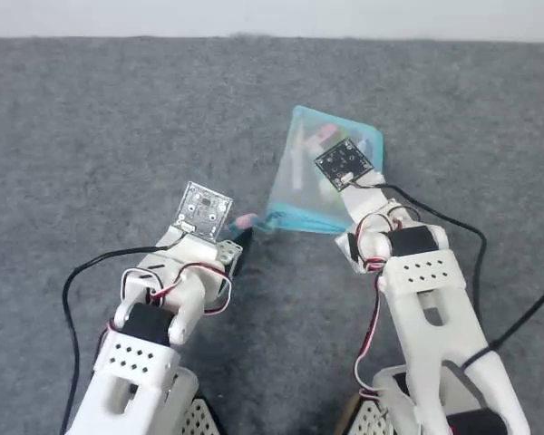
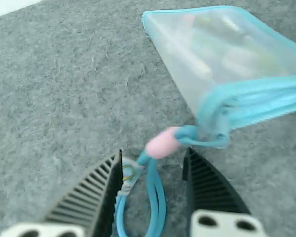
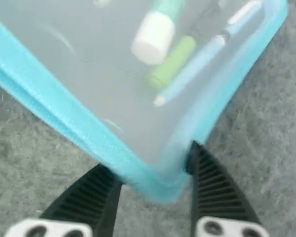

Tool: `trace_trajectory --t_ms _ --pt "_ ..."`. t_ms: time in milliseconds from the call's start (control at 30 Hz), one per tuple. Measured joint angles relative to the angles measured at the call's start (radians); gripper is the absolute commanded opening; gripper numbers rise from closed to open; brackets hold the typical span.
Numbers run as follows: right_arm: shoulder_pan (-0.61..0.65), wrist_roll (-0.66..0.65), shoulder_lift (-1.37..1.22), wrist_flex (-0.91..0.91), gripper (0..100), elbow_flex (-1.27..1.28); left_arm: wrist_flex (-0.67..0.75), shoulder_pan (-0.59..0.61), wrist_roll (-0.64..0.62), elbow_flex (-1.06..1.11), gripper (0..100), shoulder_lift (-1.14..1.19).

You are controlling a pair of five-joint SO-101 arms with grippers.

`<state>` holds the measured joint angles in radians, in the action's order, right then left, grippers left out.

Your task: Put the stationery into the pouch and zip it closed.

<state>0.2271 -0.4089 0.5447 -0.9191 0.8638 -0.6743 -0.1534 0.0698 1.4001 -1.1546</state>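
Teal-edged clear pouch [image 1: 299, 172] on grey carpet [image 1: 91, 136], stationery [image 3: 172, 61] already inside, one corner between the right gripper's open jaws, zip cord [image 2: 155, 207] between the left gripper's [image 2: 153, 153] parted jaws; zip's closure unclear, probably the remaining step.

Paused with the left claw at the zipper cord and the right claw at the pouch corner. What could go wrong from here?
1. The left claw is open, with the cord loop lying loose between its fingers; closing might catch only one strand or slip off the pink bead.
2. The right claw sits at just one corner of the pouch, so a pull could swing the pouch across the grey mat instead of moving the zipper.
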Motion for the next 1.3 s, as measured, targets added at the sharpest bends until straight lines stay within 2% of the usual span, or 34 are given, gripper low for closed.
trace_trajectory --t_ms 300,500,600,933,1000,1233,1300 --pt "0.0 0.011 0.012 -0.021 21.8 0.0 0.0 0.002 0.0 0.0 19 -0.037" --pt "0.051 0.032 0.149 -0.153 33.8 0.002 -0.046 0.002 0.0 0.026 19 -0.218" --pt "0.084 0.052 0.21 -0.198 34.0 0.026 -0.068 0.002 0.0 0.068 19 -0.299" --pt "0.086 0.058 0.405 -0.173 33.7 0.107 -0.068 0.002 0.0 0.143 19 -0.456" --pt "0.086 0.058 0.453 -0.149 29.9 0.161 -0.068 0.002 0.0 0.155 19 -0.471" --pt "0.089 0.058 0.649 -0.126 2.9 0.256 -0.068 0.002 0.0 0.226 19 -0.609" --pt "0.071 0.058 0.71 -0.126 0.9 0.287 -0.068 0.002 0.0 0.259 19 -0.643"
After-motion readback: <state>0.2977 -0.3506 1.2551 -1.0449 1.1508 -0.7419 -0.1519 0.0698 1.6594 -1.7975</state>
